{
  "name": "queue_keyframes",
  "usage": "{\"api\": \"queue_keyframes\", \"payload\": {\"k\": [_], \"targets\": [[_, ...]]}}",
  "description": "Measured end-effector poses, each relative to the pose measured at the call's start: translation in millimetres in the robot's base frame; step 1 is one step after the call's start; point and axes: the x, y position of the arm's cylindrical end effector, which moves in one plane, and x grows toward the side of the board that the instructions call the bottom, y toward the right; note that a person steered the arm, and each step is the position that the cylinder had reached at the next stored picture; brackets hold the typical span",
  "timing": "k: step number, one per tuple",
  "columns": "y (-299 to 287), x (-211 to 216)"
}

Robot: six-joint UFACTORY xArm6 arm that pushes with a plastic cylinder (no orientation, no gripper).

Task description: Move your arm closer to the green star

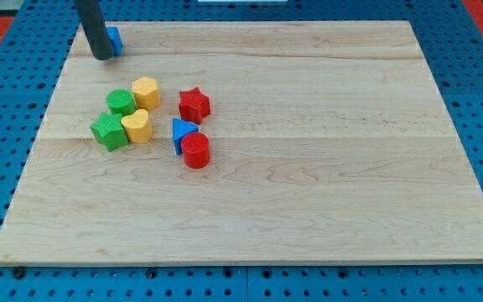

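Observation:
The green star lies at the view's left on the wooden board, touching a yellow heart block on its right. A green round block sits just above it, next to a yellow hexagon block. My tip is near the board's top left corner, well above the green star, with a blue block partly hidden right behind the rod.
A red star lies right of the yellow blocks. A blue triangle touches a red cylinder below it. The wooden board rests on a blue pegboard surface.

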Motion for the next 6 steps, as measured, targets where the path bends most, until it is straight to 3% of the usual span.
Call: {"api": "queue_keyframes", "payload": {"k": [1,4,5,6], "targets": [[0,3],[-21,101],[-7,113],[-6,172]]}}
